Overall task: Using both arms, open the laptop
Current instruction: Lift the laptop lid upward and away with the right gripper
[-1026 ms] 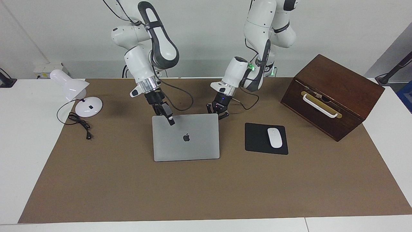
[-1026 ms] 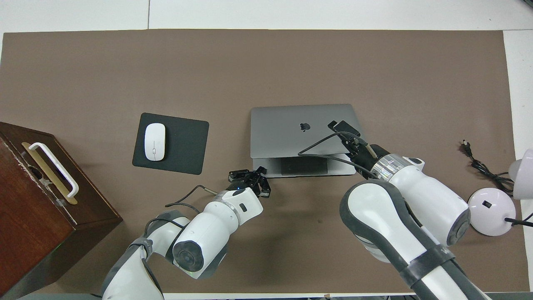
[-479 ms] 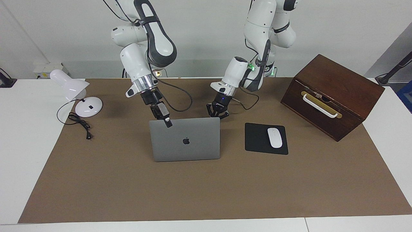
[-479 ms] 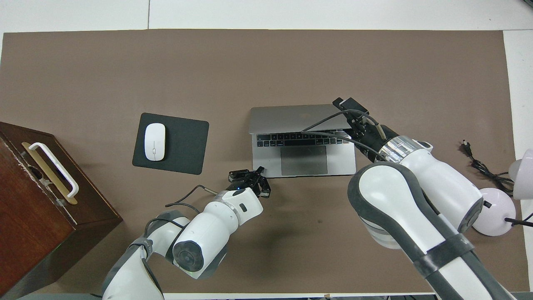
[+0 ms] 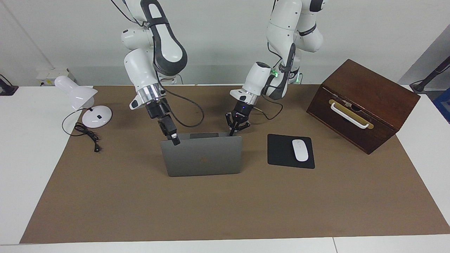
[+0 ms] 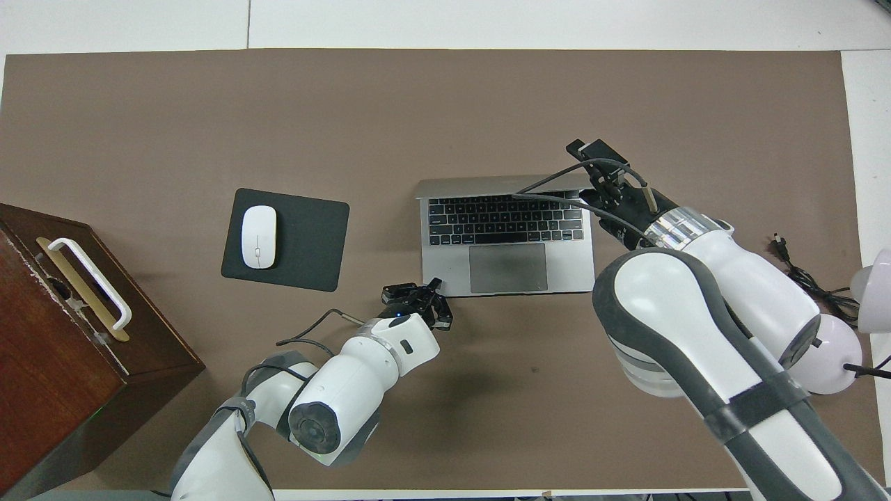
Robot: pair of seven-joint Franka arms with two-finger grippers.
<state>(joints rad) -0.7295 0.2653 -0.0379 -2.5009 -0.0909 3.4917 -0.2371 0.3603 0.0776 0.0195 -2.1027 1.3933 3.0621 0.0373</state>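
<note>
At the middle of the brown mat, the laptop [image 5: 202, 154] has gone from lid nearly flat a second ago to lid standing close to upright. Its keyboard and trackpad are now exposed in the overhead view, which earlier showed only the lid and a sliver of the base. The opening is, in my judgement, largely accomplished; only a little more swing may remain.

The right gripper [image 5: 174, 140] has risen with the lid and sits at its upper corner, toward the right arm's end of the table. Its fingers appear open against the lid edge.

The left gripper [image 5: 233, 130] has not shifted. It rests by the base corner nearest the robots, toward the mousepad [image 5: 290, 151], fingers together and tip down, seemingly pinning the base. Whether it touches the base cannot be told.
</note>
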